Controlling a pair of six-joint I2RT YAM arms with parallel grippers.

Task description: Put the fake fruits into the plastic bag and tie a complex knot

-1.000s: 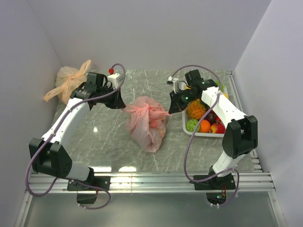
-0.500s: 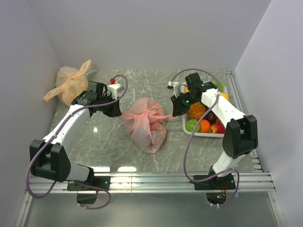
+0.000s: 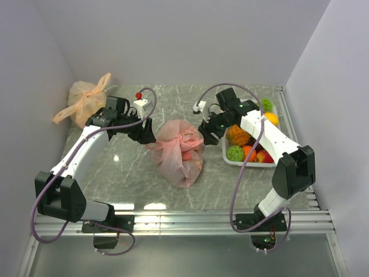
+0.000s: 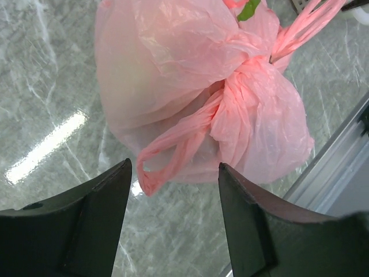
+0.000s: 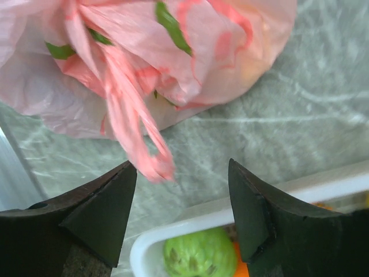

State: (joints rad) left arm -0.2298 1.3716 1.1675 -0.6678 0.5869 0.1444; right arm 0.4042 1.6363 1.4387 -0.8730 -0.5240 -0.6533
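Note:
The pink plastic bag lies mid-table, its handles tied in a knot on top, with reddish fake fruits showing through the plastic. My left gripper stands open just left of the bag. In the left wrist view, a slack handle loop ends near the open left gripper, ungripped. My right gripper is open just right of the bag. In the right wrist view, the other handle loop dangles free before the right gripper. More fake fruits fill the white basket.
A pale orange knotted bag sits in the back left corner. The basket's rim and a green fruit lie right under the right gripper. Walls close in on three sides, and a metal rail runs along the front.
Both grippers were shut on the handle ends, pulling them taut; both have opened and let go. The handles now hang slack, and both grippers are still about where they were.

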